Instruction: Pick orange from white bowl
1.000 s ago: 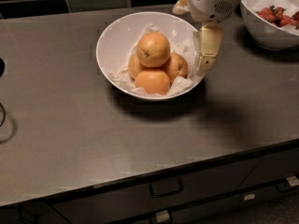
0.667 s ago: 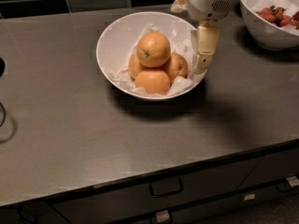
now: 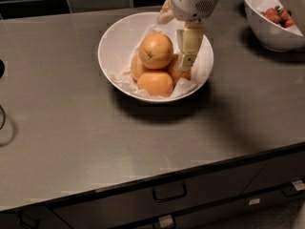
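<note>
The white bowl (image 3: 114, 42) stands on the grey counter, lined with crumpled white paper. The orange (image 3: 155, 50), the largest fruit, pale with a dark stem dot, sits on top of the pile. Below it lie a deeper-orange fruit (image 3: 155, 83) and two smaller oranges (image 3: 137, 66), the other one (image 3: 179, 74) partly behind a finger. My gripper (image 3: 177, 32) hangs over the bowl's right half, just right of the orange. It is open: one finger (image 3: 188, 46) reaches down beside the orange, the other finger (image 3: 166, 14) shows behind it near the far rim. It holds nothing.
A second white bowl (image 3: 267, 30) with red strawberries stands at the back right of the counter. A dark tiled wall runs along the back. Drawers with handles (image 3: 168, 193) lie below the counter's front edge.
My gripper has moved left from the bowl's right rim to a spot inside the bowl, close beside the orange. The fruit and bowl have not moved.
</note>
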Action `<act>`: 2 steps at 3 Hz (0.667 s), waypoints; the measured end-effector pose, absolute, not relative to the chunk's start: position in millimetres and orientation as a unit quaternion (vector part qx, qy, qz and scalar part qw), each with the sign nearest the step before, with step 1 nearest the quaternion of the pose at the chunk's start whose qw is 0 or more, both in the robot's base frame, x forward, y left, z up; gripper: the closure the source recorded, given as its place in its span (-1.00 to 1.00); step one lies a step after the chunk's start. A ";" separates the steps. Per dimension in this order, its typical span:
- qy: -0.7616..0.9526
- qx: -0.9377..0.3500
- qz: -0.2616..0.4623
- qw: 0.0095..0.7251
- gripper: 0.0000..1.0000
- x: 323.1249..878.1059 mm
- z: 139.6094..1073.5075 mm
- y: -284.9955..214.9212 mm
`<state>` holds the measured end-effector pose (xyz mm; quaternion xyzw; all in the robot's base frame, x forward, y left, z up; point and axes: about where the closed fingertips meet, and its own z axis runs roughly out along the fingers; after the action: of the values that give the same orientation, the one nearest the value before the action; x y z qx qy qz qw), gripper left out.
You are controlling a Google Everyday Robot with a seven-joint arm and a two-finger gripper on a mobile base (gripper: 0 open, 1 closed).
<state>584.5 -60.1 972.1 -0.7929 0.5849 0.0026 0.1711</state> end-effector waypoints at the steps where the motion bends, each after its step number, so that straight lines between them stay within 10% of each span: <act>1: 0.572 -0.802 0.011 0.169 -0.72 588.6 967.0 -48.6; 2: 0.562 -0.810 0.015 0.167 -0.72 591.4 964.1 -39.9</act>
<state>591.4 -39.9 964.1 -0.8096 0.5625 0.0155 0.1670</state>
